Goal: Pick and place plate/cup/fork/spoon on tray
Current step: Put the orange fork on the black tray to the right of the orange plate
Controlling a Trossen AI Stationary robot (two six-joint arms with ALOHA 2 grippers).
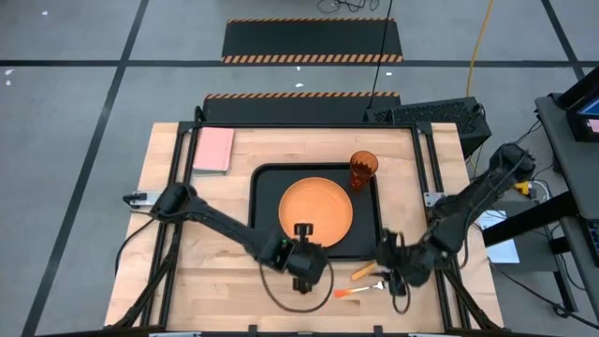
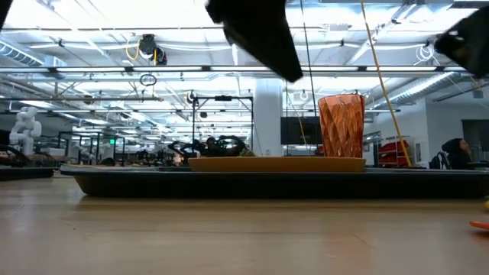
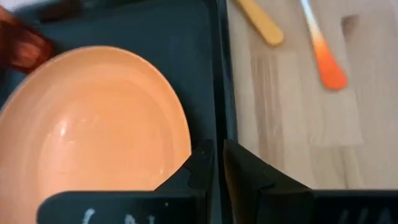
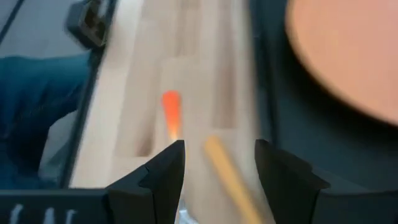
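The orange plate point(image 1: 316, 208) lies flat in the black tray point(image 1: 265, 201). The dark-orange cup point(image 1: 363, 168) stands upright in the tray's far right corner. The spoon's yellow handle point(image 1: 362, 272) and the fork point(image 1: 348, 292) lie on the wood just in front of the tray's near right corner. My left gripper point(image 1: 302, 231) hovers over the plate's near edge, shut and empty point(image 3: 217, 163). My right gripper point(image 1: 393, 278) is open above the spoon; its fingers stand on either side of the yellow handle point(image 4: 222, 167) without touching it. The spoon's bowl is hidden.
A pink rectangular pad point(image 1: 214, 150) lies at the table's far left. The fork's orange-red handle point(image 4: 171, 109) lies just beside the spoon. A person's blue trouser leg point(image 4: 37, 112) shows beyond the table's near edge. Bare wood runs left of the tray.
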